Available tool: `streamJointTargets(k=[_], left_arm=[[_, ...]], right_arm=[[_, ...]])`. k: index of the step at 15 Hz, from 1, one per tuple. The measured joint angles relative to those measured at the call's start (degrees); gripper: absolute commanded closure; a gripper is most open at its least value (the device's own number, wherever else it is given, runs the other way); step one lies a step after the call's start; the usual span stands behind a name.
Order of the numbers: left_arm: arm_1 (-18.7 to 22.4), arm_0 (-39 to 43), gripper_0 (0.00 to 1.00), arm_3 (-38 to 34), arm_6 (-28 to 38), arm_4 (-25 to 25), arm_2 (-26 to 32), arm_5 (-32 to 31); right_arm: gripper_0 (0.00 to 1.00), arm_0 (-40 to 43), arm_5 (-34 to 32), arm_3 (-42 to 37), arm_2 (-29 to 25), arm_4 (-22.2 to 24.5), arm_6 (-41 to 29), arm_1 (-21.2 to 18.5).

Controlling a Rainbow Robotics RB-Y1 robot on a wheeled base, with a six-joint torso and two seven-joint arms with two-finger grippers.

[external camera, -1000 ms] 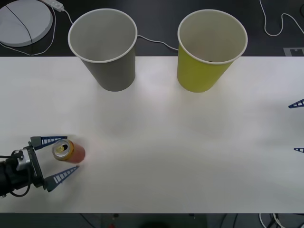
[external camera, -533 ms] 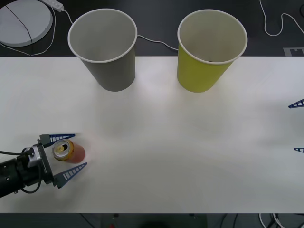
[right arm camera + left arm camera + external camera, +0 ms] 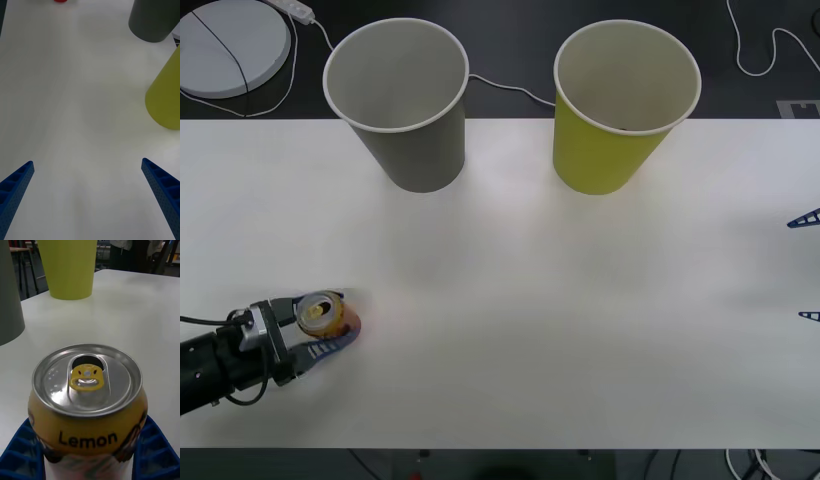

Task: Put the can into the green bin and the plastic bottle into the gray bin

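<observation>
Left end effector (image 3: 315,335) clamped on the can (image 3: 88,405) — band reads "Lemon"; right end effector (image 3: 90,198) spread wide — idle.

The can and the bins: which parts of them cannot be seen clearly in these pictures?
- Can: its lower body, left wrist view, hidden by the left end effector closed on it.
- Green bin: its floor, front view, hidden by its own wall.
- Gray bin: its rim, right wrist view, cut off by the edge.

- The left gripper (image 3: 320,325) has blue, ribbed, wedge-shaped fingers (image 3: 22,450) with open lattice cells.
- Behind it sits a grey bracket, then a black cylindrical wrist with thin black cables.
- The right gripper (image 3: 90,195) has matching blue tapered fingers (image 3: 161,187), finely dotted.
</observation>
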Motion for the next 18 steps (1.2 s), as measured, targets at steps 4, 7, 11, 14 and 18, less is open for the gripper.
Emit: streamJointTargets(k=[4,7,11,14,18], left_arm=[[0.0,-0.4,1.0,0.0,0.4,-0.1,0.0,0.0],[0.9,-0.5,1.0,-1.2,2.1,-0.6,0.0,0.1],[7.2,-0.5,1.0,-8.5,15.1,-3.9,0.2,0.1],[11.9,-0.5,1.0,-15.0,25.3,-7.9,2.0,0.1],[16.2,-0.5,1.0,-23.9,38.8,-15.7,6.8,-0.5]], right_arm=[[0.0,0.0,0.0,0.0,0.0,0.0,0.0,0.0],[0.0,0.0,0.0,0.0,0.0,0.0,0.0,0.0],[0.0,0.0,0.0,0.0,0.0,0.0,0.0,0.0],[0.0,0.0,0.0,0.0,0.0,0.0,0.0,0.0],[0.0,0.0,0.0,0.0,0.0,0.0,0.0,0.0]])
